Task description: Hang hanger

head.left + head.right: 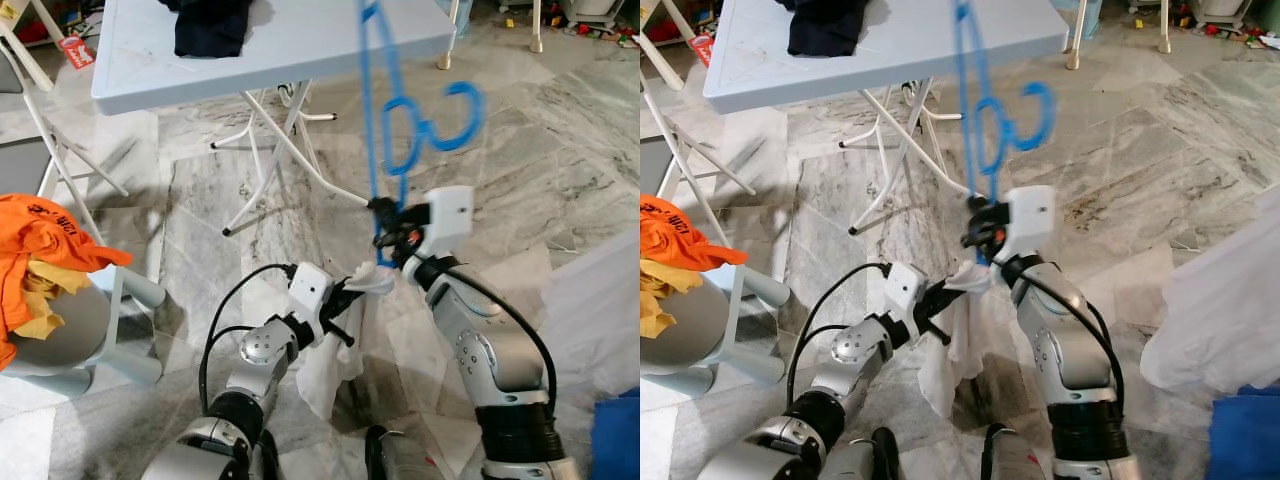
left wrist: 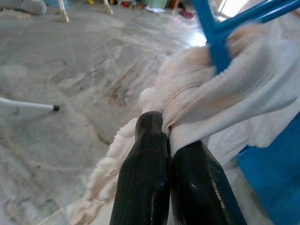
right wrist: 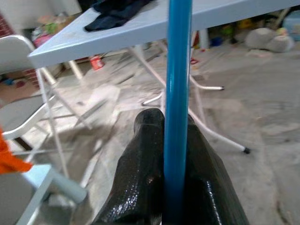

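Clamping the blue hanger [image 1: 385,110] upright, right tool [image 1: 385,215]; (left tool [image 1: 362,285] pinches white cloth [image 1: 330,365]).

open room: grey marble floor [image 1: 520,190] lies bare to the right | ahead: light blue folding table [image 1: 300,45] on thin white metal legs [image 1: 280,150] blocks the way | left: grey-topped stool [image 1: 70,330] piled with orange cloth [image 1: 40,240] | near right: white cloth heap [image 1: 600,310], blue cloth [image 1: 615,435]

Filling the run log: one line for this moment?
right gripper: shut on blue hanger | left gripper: shut on white cloth | hanger: held up, unhung
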Robot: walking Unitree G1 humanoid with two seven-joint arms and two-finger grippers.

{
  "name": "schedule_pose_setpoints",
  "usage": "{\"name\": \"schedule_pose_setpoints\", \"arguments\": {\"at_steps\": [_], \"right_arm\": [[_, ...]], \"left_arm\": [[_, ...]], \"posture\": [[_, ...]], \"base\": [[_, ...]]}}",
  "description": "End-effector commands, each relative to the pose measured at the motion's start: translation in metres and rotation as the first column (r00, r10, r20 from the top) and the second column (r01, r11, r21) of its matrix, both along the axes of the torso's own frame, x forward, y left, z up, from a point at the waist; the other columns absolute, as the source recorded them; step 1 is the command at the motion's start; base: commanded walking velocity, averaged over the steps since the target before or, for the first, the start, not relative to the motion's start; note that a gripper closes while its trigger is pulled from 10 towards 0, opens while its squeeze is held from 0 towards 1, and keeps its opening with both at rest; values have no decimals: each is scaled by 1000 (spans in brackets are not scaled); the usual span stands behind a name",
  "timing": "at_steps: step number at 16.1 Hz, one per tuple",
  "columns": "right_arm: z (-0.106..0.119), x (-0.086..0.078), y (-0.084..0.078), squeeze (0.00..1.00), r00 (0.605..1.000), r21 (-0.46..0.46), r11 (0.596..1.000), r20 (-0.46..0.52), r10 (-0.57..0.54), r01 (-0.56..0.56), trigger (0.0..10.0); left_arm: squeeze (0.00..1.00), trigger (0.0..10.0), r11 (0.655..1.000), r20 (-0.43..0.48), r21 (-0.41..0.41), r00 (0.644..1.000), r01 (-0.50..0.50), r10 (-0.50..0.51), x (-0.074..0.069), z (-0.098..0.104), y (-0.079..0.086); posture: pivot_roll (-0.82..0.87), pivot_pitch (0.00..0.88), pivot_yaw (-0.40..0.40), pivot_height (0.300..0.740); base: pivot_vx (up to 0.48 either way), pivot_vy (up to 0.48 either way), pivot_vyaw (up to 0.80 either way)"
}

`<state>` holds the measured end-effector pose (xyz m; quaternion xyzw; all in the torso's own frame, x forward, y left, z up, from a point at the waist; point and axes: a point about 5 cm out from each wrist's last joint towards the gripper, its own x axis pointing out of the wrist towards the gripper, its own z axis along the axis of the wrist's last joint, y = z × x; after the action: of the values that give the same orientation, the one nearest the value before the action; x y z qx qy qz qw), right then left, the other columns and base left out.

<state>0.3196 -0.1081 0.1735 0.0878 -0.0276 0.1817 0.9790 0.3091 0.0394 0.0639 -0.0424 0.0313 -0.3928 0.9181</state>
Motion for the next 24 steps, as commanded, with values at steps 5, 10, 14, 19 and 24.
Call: {"name": "schedule_pose_setpoints", "arguments": {"at_steps": [5, 10, 14, 19, 24], "right_arm": [[-34, 7, -6, 0, 959, 29, 958, -7, -284, 284, 10000], [-26, 20, 2, 0, 940, 251, 907, -46, -338, 338, 10000], [-15, 25, -12, 0, 900, 340, 840, -48, -433, 422, 10000], [-11, 26, -19, 0, 907, 370, 843, 7, -422, 390, 10000], [-45, 19, -21, 0, 873, -83, 874, 151, -464, 479, 10000]], "left_arm": [[0, 0, 991, -13, -112, 997, 74, -76, 0, 16, -24], [0, 0, 981, -104, -69, 976, 184, -190, -11, 6, -48], [0, 0, 980, -162, -32, 967, 195, -198, -17, -7, -43], [0, 0, 989, -158, -62, 977, 137, -145, -5, 4, -38], [0, 0, 928, -98, -322, 969, 185, -227, 9, 64, -62]], "posture": [[-145, 227, 40, 740], [-146, 221, 56, 740], [-151, 222, 57, 740], [-147, 219, 55, 740], [-119, 215, 52, 740]], "base": [[0, 0, 0], [0, 0, 0], [0, 0, 0], [0, 0, 0], [0, 0, 0]]}}
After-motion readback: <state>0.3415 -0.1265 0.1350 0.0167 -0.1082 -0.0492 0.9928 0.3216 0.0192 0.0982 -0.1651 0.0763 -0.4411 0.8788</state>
